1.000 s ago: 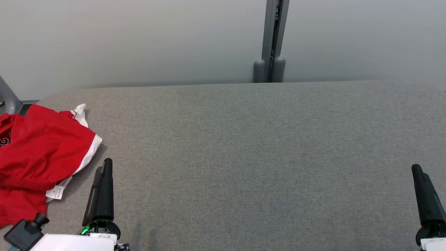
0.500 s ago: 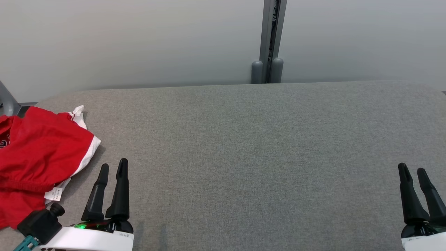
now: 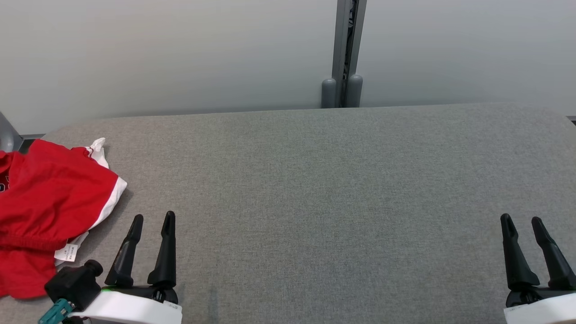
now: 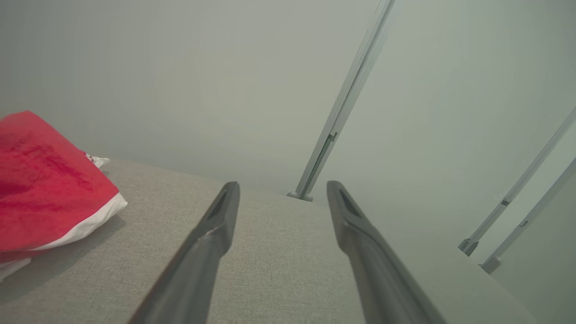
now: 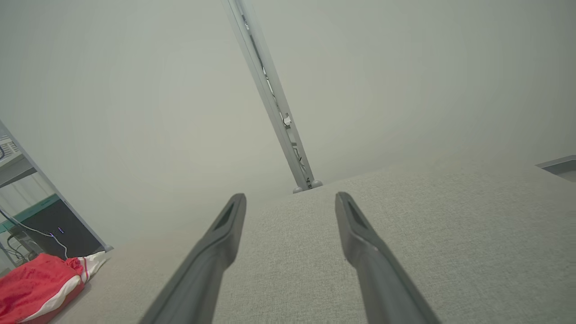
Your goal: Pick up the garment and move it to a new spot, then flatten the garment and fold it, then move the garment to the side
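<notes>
The red garment (image 3: 49,198) with white trim lies crumpled at 9 o'clock on the grey tabletop (image 3: 315,180); its white label (image 3: 66,253) has print too small to read; the left pincer (image 3: 154,216) and the right pincer (image 3: 519,218) are both spread apart, holding nothing.

I can read no text from here. The crumpled red garment with white trim (image 3: 49,198) carries a small white sewn-in tag (image 3: 66,253) with grey printing, too fine for me to make out. At the garment's far-left edge in the head view sits a scrap of dark print (image 3: 2,185) on the red cloth, cut off by the frame, so I cannot tell the characters. The white plastic cuff (image 3: 130,308) behind the left gripper (image 3: 154,216) bears a tiny dark marking, also unreadable.
</notes>
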